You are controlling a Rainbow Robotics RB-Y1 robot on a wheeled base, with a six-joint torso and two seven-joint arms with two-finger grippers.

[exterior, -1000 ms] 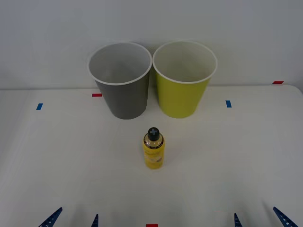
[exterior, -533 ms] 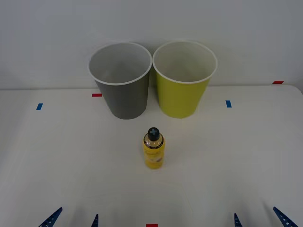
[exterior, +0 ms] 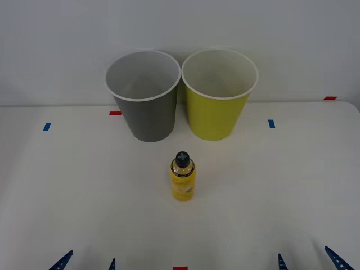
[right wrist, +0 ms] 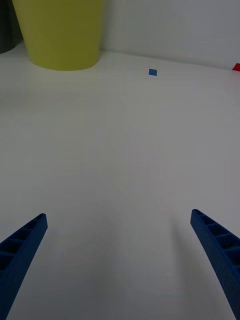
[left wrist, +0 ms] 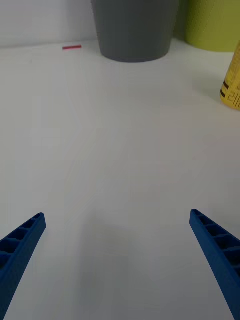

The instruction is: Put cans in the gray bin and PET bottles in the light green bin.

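A small PET bottle (exterior: 183, 179) with yellow liquid, a yellow label and a black cap stands upright in the middle of the white table; its edge shows in the left wrist view (left wrist: 232, 80). Behind it stand the gray bin (exterior: 144, 95) (left wrist: 135, 27) on the left and the light green bin (exterior: 218, 94) (right wrist: 60, 32) (left wrist: 212, 22) on the right, side by side, both white inside. My left gripper (exterior: 87, 261) (left wrist: 117, 260) is open low at the front left, my right gripper (exterior: 308, 260) (right wrist: 117, 260) open at the front right. Both hold nothing and are well short of the bottle.
Small tape marks lie on the table: red (exterior: 115, 113) and blue (exterior: 46, 126) at the left, blue (exterior: 271, 123) and red (exterior: 330, 98) at the right, red (exterior: 180, 268) at the front edge. A white wall stands behind the bins.
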